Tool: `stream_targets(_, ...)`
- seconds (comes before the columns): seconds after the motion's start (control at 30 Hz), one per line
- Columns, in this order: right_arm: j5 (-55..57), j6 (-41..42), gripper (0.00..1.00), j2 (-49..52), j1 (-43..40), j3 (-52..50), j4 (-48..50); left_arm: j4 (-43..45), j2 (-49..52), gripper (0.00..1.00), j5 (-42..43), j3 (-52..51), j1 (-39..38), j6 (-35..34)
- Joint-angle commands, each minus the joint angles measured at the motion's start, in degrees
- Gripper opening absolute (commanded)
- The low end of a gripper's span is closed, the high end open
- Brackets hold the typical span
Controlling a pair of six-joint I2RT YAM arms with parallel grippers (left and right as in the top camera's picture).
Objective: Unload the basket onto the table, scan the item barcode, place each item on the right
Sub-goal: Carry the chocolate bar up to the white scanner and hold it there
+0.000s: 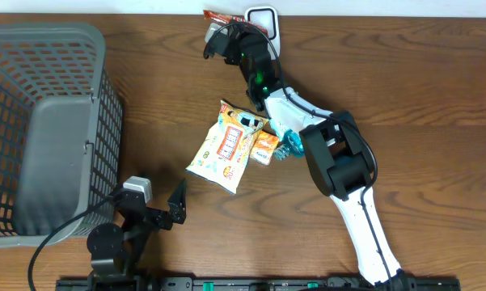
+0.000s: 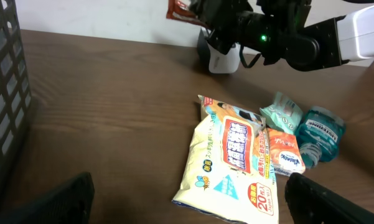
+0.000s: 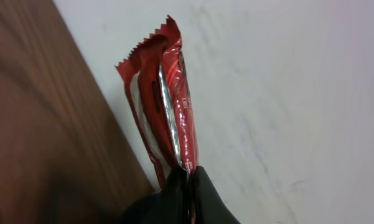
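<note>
With the middle of the red crinkle-edged foil snack wrapper (image 3: 168, 106) clamped in it, the right pincer (image 3: 188, 182) is clenched tight at the upper centre of the overhead frame. It holds the wrapper (image 1: 218, 14) in the air at the far edge of the brown wooden counter (image 1: 404, 89), just left of the white boxy scanner (image 1: 263, 20).

The left pincer (image 1: 158, 212) sits released and empty at the lower left, near the grey plastic mesh basket (image 1: 65, 48). It is well apart from the yellow pack of wet wipes (image 2: 230, 162) and the small packets lying beside it mid-counter.

The step in hand looks to be presenting the wrapper to the scanner (image 2: 219, 59). In the right wrist view the wrapper stands nearly edge-on, and the barcode cannot be seen. To do this well, the wrist would likely need to roll until a broad printed face squares up to the scanner's window. The foil should stay taut, since creases and glare can spoil a read. The grip is best kept where no finger covers the code, with a steady pause in front of the window.
</note>
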Motion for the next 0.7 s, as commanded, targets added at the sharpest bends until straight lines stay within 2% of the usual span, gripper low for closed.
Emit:
stream_targets(0.0, 1.5, -1.5, 0.01, 1.0, -1.6, 1.8, -1.0, -0.7, 0.0, 0.98, -0.2, -1.1, 0.2, -0.5)
stream_targets(0.43, -0.8, -1.6, 0.01, 1.0, -3.8, 1.8, -3.8, -0.7, 0.0, 0.98, -0.2, -1.1, 0.2, -0.5)
stream_targets(0.67, -3.7, -7.0, 0.01, 1.0, -4.7, 1.8, 3.5, -0.7, 0.0, 0.98, -0.2, -1.1, 0.2, -0.5)
